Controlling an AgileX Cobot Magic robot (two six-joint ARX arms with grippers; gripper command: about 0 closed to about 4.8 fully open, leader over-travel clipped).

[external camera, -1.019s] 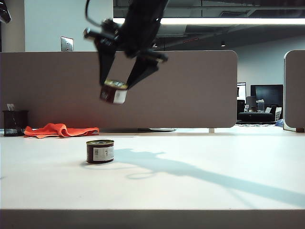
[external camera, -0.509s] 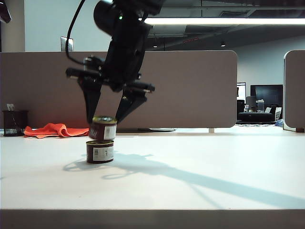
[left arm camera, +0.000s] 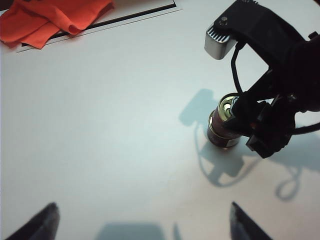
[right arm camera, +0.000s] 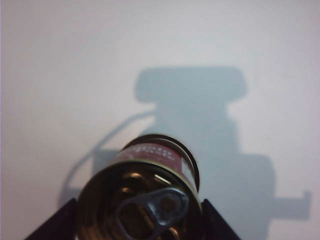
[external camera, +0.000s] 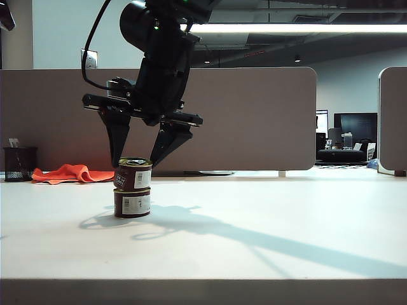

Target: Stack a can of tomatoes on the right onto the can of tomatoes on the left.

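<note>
The right gripper (external camera: 135, 166) straddles the upper tomato can (external camera: 133, 174), which sits on the lower tomato can (external camera: 132, 203) on the table (external camera: 267, 235), fingers (external camera: 118, 141) flanking it.

One dark-labelled tomato can (external camera: 133, 174) sits, slightly offset, atop the other tomato can (external camera: 132, 203) on the white table (external camera: 267, 222).

Both tomato cans are shiny metal: the upper can (external camera: 133, 175) wears a glossy dark maroon paper label, and the lower can (external camera: 132, 203) has a matching one. The bench (external camera: 267, 229) looks like smooth matt white laminate. The orange cloth (external camera: 75, 173) is soft and crumpled. The right tool (external camera: 135, 159) looks like matt black plastic.
</note>
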